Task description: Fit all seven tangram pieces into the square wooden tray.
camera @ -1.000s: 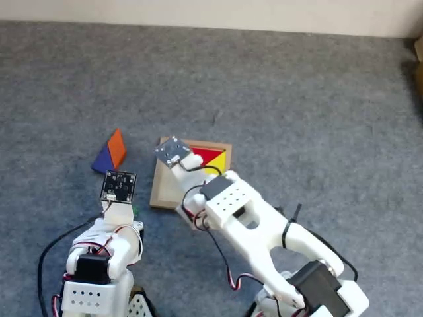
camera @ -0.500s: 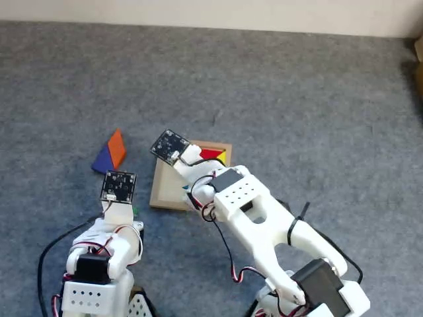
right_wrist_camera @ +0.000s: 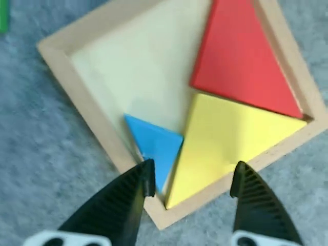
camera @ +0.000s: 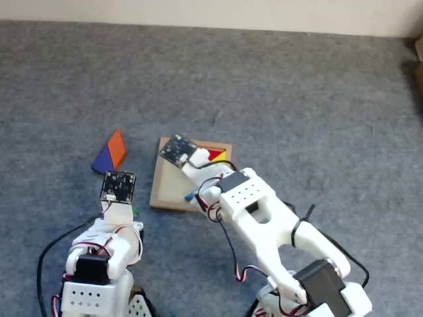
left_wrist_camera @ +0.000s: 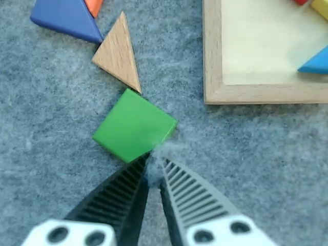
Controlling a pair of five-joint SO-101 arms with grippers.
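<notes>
The square wooden tray (camera: pixel 168 181) lies mid-table under my right arm. In it are a red triangle (right_wrist_camera: pixel 241 66), a yellow triangle (right_wrist_camera: pixel 230 138) and a small light-blue triangle (right_wrist_camera: pixel 156 146), spread along one side. My right gripper (right_wrist_camera: pixel 193 179) hangs open just above the blue and yellow pieces, holding nothing. My left gripper (left_wrist_camera: pixel 154 166) is shut and empty, its tips touching the green square (left_wrist_camera: pixel 134 124) on the carpet. Beyond it lie a plain wooden triangle (left_wrist_camera: pixel 119 53), a dark-blue triangle (camera: pixel 102 160) and an orange piece (camera: pixel 117 146).
Grey carpet covers the whole table. The tray's rim (left_wrist_camera: pixel 212 51) lies close beside the green square. About half of the tray's floor (right_wrist_camera: pixel 138 66) is bare. Open carpet stretches behind the tray and to its right.
My right arm's wrist shifted a little to the right over the tray, covering more of the red piece. A sliver of the light-blue piece now shows beside it. The left arm kept still.
</notes>
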